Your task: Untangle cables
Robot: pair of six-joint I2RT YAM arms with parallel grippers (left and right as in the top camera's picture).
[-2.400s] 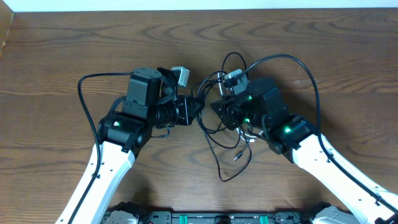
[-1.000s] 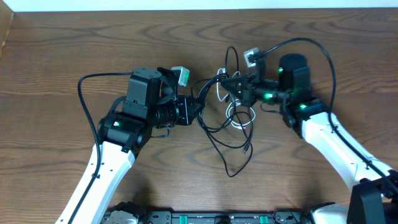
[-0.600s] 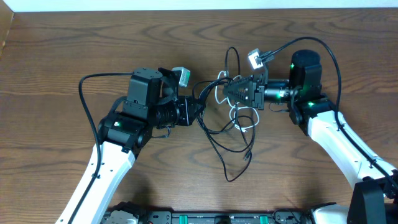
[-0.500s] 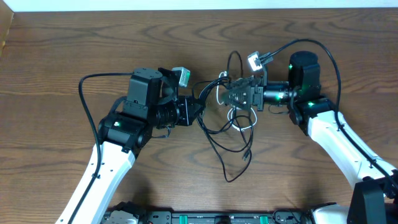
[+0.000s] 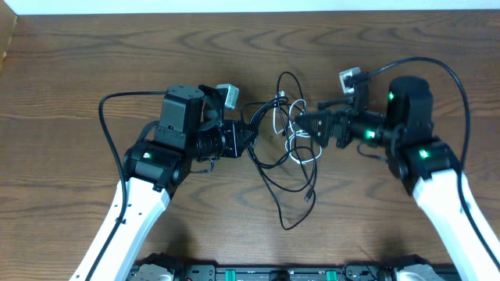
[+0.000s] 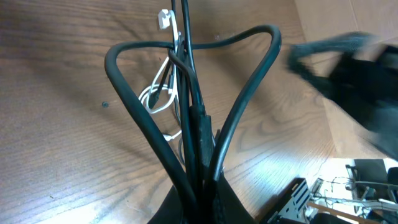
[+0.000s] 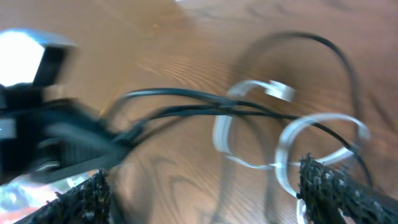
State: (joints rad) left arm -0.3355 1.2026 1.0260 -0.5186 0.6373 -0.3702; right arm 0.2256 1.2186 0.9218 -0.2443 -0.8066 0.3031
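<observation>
The cables (image 5: 285,140) lie tangled mid-tabletop, black strands mixed with one white cable (image 5: 301,139). Left of the tangle, the left claw (image 5: 250,134) is clamped on several black strands. Just right of it, the right claw (image 5: 306,125) gapes empty. A fresh grasp seems due: pinch one strand and draw it away from the tangle. The dark wood-grain tabletop (image 5: 78,62) spreads all around the tangle, and little of the room shows.

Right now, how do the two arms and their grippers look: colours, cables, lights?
Both the left arm and the right arm have white lower links and black joint housings with green lights. A thick black cable loops beside each. A small grey camera box sits on each wrist. The left gripper and right gripper are black; the right one's fingers look rough-textured.
</observation>
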